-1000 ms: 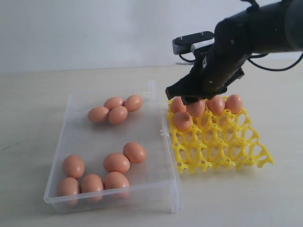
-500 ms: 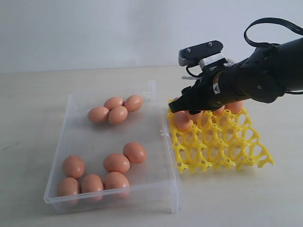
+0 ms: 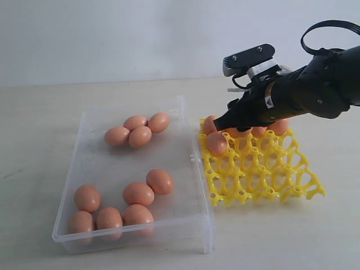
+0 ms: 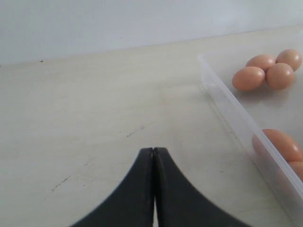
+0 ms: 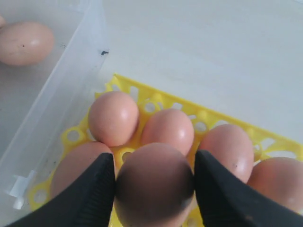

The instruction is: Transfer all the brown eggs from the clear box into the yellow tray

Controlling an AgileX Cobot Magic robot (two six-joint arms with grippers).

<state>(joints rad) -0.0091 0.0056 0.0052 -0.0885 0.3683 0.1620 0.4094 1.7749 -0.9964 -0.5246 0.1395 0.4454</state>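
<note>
My right fingers point(image 5: 213, 189) pinch a brown egg point(image 5: 154, 187) above the yellow tray point(image 5: 124, 82). My left fingers point(image 4: 150, 189) are pressed together, the clear box point(image 4: 232, 116) beside them.

The right arm point(image 3: 323, 84) is thick, rounded and matt black, with a small white label point(image 3: 270, 102). A thin black cable point(image 3: 318, 26) arcs above it. Its camera block point(image 3: 248, 58) is dark, with tiny pale screws. The left gripper point(image 4: 153, 153) and the right gripper point(image 5: 153, 156) have smooth black fingers that narrow to the tips.
</note>
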